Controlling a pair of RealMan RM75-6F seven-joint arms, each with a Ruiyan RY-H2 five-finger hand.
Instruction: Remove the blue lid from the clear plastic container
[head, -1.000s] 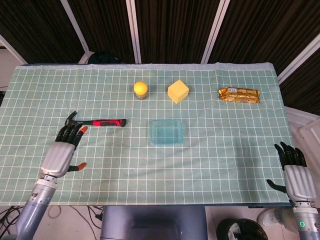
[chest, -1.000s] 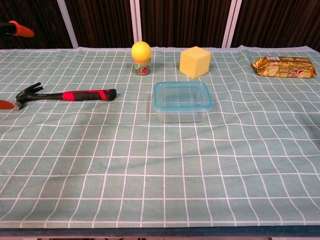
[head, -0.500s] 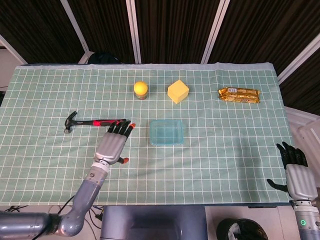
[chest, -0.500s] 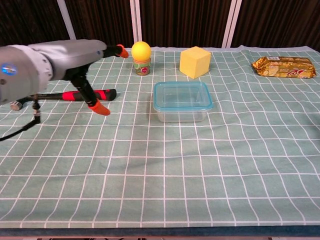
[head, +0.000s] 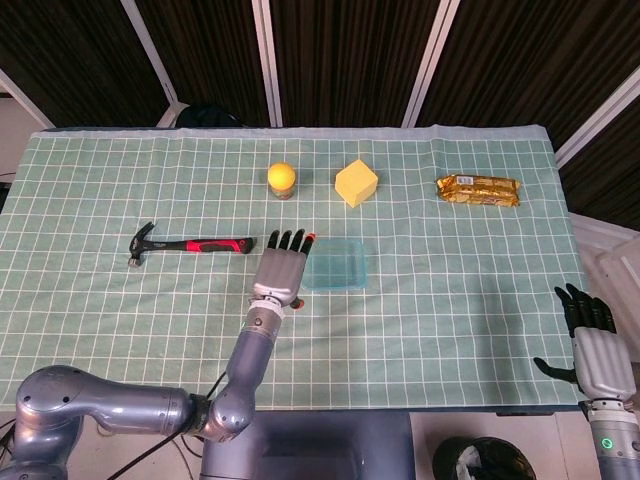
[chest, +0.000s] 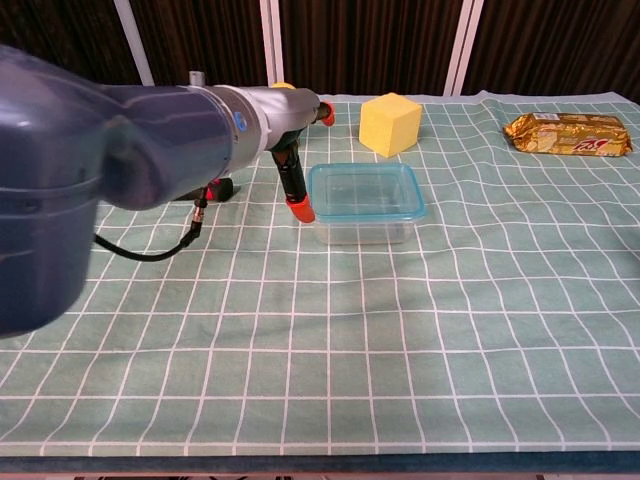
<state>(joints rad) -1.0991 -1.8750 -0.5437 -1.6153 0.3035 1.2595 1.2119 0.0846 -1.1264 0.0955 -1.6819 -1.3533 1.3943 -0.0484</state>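
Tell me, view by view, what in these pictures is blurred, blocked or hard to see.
Chest view: the left arm fills the left side, large and soft in focus, hiding the hammer and most of the yellow ball; the clear container and its blue lid stay sharp. Head view: even light, all sharp, but the left hand covers the container's left edge; the right hand sits at the frame's corner.
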